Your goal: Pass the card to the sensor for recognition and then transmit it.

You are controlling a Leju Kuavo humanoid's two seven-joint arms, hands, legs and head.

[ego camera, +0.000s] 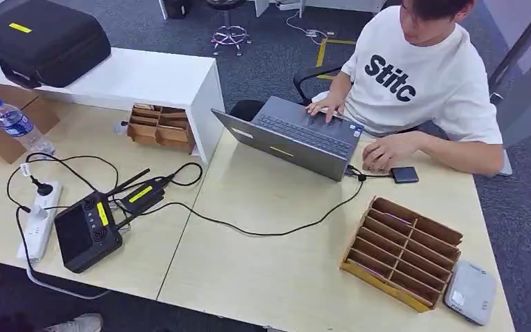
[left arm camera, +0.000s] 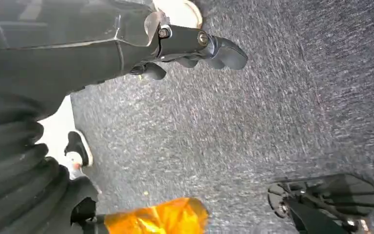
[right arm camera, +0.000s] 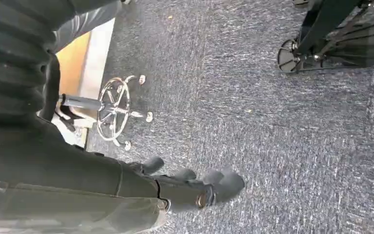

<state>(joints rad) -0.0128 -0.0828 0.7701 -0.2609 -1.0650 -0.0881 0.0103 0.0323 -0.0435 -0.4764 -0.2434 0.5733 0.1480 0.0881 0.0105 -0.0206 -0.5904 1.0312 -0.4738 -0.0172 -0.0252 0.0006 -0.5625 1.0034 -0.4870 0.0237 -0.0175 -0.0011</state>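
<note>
Pale wood table [ego camera: 269,270] standing on grey carpet. Controller [ego camera: 86,232] lying well left of the laptop [ego camera: 294,135]; person typing behind it. Cardboard card rack [ego camera: 402,250] sitting right of laptop, grey sensor [ego camera: 471,292] touching the rack. Left hand [left arm camera: 195,48] and right hand [right arm camera: 195,187] hanging over carpet, fingers loosely apart, holding nothing.

On the table stand two slotted wooden racks: one [ego camera: 402,252] at four o'clock, a smaller one [ego camera: 160,126] at eleven. One open laptop [ego camera: 292,135] sits at one o'clock, one water bottle [ego camera: 15,124] at nine, one power strip [ego camera: 37,220], one black controller [ego camera: 86,232], and what may be one grey sensor pad [ego camera: 471,292] at five.
</note>
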